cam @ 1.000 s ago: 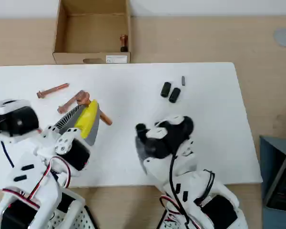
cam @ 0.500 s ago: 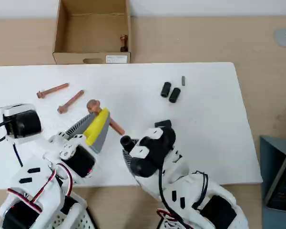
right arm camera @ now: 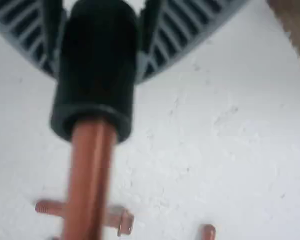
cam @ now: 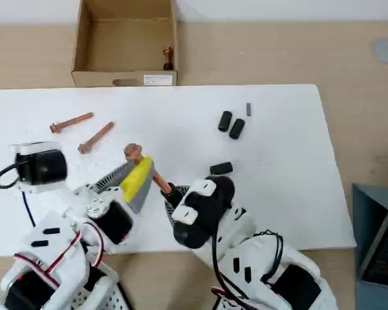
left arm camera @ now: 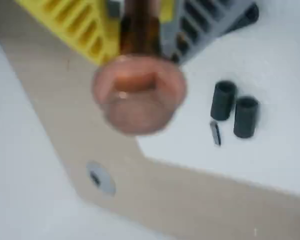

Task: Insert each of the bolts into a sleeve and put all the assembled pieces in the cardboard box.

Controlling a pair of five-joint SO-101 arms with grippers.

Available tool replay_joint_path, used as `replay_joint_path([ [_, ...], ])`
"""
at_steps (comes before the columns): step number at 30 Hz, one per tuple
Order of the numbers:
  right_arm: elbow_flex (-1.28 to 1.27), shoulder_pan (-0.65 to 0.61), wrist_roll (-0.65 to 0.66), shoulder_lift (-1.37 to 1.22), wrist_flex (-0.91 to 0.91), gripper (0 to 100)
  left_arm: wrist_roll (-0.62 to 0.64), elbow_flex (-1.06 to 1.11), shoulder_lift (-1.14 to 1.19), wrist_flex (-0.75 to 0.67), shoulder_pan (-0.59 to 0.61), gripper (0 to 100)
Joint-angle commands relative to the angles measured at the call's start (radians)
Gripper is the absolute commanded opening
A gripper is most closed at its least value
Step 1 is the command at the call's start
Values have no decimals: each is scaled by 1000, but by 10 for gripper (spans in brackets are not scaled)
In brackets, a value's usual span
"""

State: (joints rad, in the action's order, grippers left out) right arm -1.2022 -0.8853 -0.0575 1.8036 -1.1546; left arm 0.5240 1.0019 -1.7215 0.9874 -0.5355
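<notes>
My left gripper (cam: 142,173) is shut on a copper bolt (cam: 134,154) over the white mat, yellow and grey fingers clamping its shaft; the left wrist view shows the bolt head (left arm camera: 138,95) below that gripper (left arm camera: 140,20). My right gripper (cam: 174,196) is shut on a black sleeve (right arm camera: 97,70). The bolt shaft (right arm camera: 87,180) enters the sleeve's mouth in the right wrist view, under the right gripper (right arm camera: 97,30). Two loose bolts (cam: 71,122) (cam: 96,137) lie at the mat's left. Three loose sleeves (cam: 225,120) (cam: 237,128) (cam: 221,168) lie to the right.
The cardboard box (cam: 124,78) stands beyond the mat's far edge, with one assembled piece (cam: 168,58) in its right corner. A small dark pin (cam: 248,109) lies near the two far sleeves. A grey grommet (cam: 387,50) sits in the tabletop at far right.
The left gripper carried the bolt right and toward the front; the right gripper swung left with the sleeve. The bolt tip now meets the sleeve, and the near loose sleeve is uncovered.
</notes>
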Motion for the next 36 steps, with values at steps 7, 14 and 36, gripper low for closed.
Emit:
replay_joint_path([
  [7,1,-7,11,18,34,9,-46,54,-1,5,-46,2],
  [14,-1,-7,11,18,28,9,-198,74,-1,43,-155,2],
  [36,-16,-8,11,18,26,9,-199,32,1,269,-137,218],
])
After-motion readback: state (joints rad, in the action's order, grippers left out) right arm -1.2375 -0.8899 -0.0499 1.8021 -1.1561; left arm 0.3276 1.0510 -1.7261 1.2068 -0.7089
